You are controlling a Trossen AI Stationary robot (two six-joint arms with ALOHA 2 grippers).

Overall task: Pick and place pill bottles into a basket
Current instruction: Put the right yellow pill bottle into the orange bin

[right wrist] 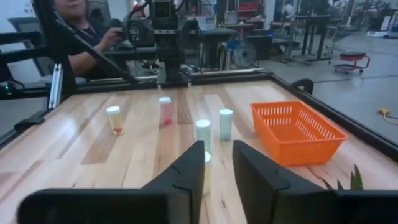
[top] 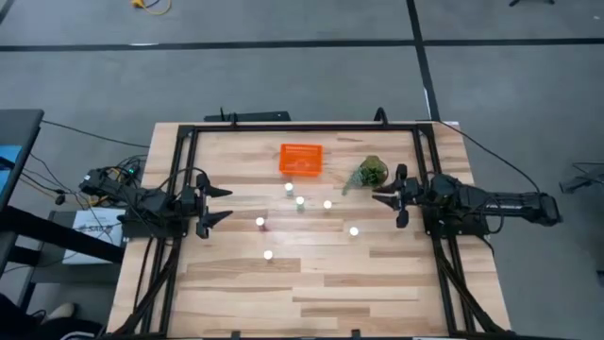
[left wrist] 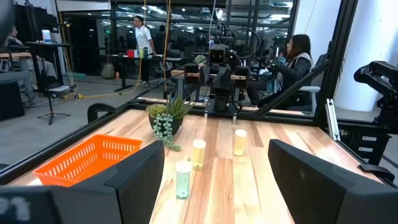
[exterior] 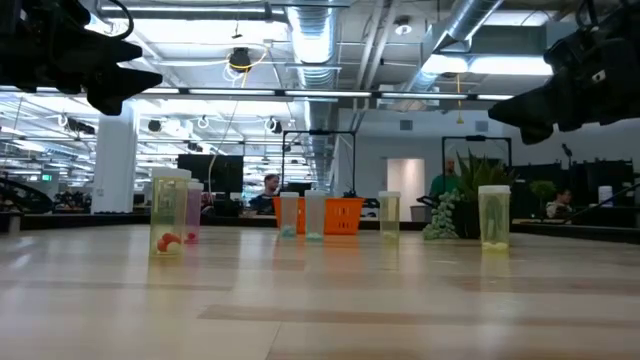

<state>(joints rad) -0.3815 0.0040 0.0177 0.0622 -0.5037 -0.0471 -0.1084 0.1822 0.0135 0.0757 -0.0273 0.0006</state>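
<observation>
Six small pill bottles with white caps stand upright on the wooden table [top: 311, 293], apart from each other: three [top: 289, 188] [top: 300, 200] [top: 327, 204] near the basket and three [top: 260, 222] [top: 354, 230] [top: 268, 254] nearer the front. The orange basket [top: 301, 159] sits at the far middle, with nothing in it; it also shows in the right wrist view [right wrist: 297, 130]. My left gripper [top: 226, 204] hovers open at the table's left. My right gripper [top: 379, 196] hovers at the right beside the plant, with a narrow gap between its fingers [right wrist: 219, 165]. Both are empty.
A green leafy plant [top: 371, 172] stands to the right of the basket, close to my right gripper. A black frame [top: 302, 126] runs along the table's far edge and sides. People show in the room beyond. The near half of the table holds only some of the bottles.
</observation>
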